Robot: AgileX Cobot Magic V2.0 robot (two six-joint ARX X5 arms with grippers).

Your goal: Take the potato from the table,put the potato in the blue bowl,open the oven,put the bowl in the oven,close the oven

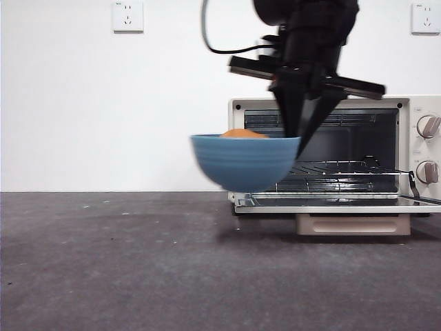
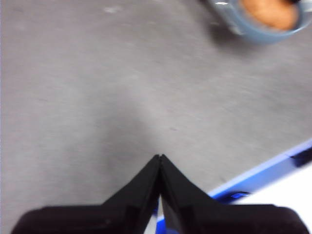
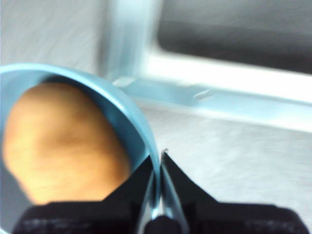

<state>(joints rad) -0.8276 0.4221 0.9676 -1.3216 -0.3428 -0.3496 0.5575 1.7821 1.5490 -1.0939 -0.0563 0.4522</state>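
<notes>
A white wall (image 1: 83, 103) is backing the dark grey table (image 1: 110, 262), where the oven (image 1: 413, 148) is standing open. The right gripper (image 1: 298, 134) is pinching the blue bowl (image 1: 244, 162) aloft by its rim, the potato (image 1: 243, 133) lying inside. The left gripper (image 2: 160, 157) is hanging closed, empty.

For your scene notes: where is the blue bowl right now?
In the front view, the blue bowl hangs above the table, gripped at its rim by the right gripper, before the open oven.

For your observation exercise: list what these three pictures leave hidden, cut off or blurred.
- Potato: front view, the blue bowl wall hides all but its top.
- Oven: front view, right edge cuts it; right gripper covers part.
- Right wrist view: motion blur smears the oven frame.
- Left wrist view: bowl cut by the edge.
</notes>
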